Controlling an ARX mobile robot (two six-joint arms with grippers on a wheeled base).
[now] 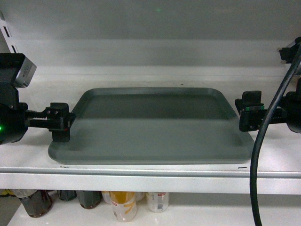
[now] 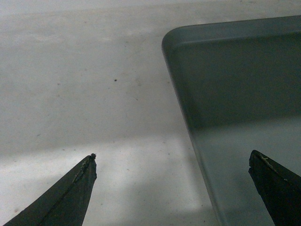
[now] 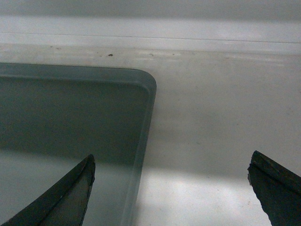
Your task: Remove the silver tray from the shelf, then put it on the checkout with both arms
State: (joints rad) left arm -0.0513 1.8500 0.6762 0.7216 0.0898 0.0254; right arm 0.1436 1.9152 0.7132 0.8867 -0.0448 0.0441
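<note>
The silver tray lies flat on the white shelf, its front edge near the shelf's lip. My left gripper stands open at the tray's left edge. In the left wrist view that gripper straddles the tray's rim, one fingertip over the shelf board, the other over the tray. My right gripper is open at the tray's right edge. In the right wrist view the gripper spans the tray's rim likewise. Neither grips it. The checkout is out of view.
Bottles and cans stand on the lower shelf below. A slotted white upright rises at the far left. A thick black cable hangs across the right side. The shelf's back wall closes the space behind the tray.
</note>
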